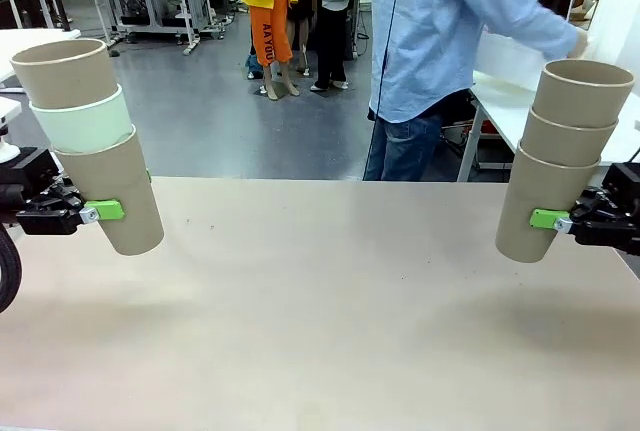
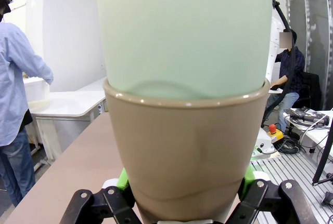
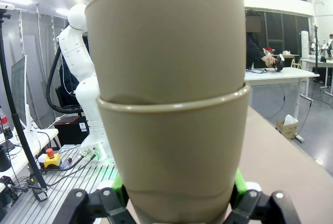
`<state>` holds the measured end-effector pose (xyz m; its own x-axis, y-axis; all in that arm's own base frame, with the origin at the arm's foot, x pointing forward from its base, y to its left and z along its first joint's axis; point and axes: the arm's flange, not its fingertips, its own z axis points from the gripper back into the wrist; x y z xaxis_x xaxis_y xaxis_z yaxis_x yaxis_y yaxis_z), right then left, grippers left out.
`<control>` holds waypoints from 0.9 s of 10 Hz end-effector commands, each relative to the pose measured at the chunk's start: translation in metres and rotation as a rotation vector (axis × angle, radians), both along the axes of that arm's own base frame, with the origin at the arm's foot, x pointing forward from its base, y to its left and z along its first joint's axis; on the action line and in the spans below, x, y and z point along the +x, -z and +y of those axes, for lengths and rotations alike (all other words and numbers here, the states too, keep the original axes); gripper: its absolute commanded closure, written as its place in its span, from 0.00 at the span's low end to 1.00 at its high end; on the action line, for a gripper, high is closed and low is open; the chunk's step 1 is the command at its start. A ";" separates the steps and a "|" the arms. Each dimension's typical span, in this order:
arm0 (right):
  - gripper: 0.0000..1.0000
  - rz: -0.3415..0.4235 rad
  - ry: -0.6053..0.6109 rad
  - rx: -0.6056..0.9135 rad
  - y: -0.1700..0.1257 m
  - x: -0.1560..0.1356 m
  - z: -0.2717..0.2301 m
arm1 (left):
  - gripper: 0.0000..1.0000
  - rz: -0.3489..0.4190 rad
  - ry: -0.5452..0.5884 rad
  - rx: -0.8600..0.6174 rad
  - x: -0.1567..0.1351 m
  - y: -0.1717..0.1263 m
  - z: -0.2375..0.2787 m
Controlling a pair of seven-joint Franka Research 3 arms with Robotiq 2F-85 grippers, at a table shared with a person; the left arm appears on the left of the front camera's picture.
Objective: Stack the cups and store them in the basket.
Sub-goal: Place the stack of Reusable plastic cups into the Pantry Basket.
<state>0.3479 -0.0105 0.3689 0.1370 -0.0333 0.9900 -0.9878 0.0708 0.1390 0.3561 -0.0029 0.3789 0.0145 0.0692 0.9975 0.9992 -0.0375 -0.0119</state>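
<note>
My left gripper (image 1: 122,213) is shut on the bottom cup of a tilted stack of three cups (image 1: 105,176) held above the table's left side. That stack is tan, then a mint green cup (image 1: 85,123), then tan on top. The left wrist view shows the mint cup (image 2: 182,31) nested in the gripped tan cup (image 2: 184,151). At the right, my right gripper (image 1: 537,219) is shut on the bottom cup of a stack of three tan cups (image 1: 562,151), seen close in the right wrist view (image 3: 171,146). The white basket (image 1: 508,57) is at a side table behind, under a person's hands.
The bare tan table (image 1: 320,301) stretches between the two arms. A person in a light blue shirt (image 1: 440,31) stands at the far edge, turned toward the white side table (image 1: 500,111) at the back right.
</note>
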 end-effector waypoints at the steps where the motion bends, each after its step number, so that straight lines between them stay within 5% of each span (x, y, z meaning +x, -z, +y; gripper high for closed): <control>1: 0.13 -0.002 0.002 0.003 -0.005 -0.001 -0.001 | 0.13 -0.007 0.005 -0.008 -0.001 -0.004 -0.001; 9: 0.13 -0.002 0.002 0.003 -0.005 -0.001 -0.001 | 0.13 -0.007 0.005 -0.008 -0.001 -0.004 -0.001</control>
<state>0.3479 -0.0105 0.3689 0.1370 -0.0333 0.9900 -0.9878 0.0709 0.1390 0.3561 -0.0029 0.3789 0.0145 0.0692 0.9975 0.9992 -0.0375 -0.0119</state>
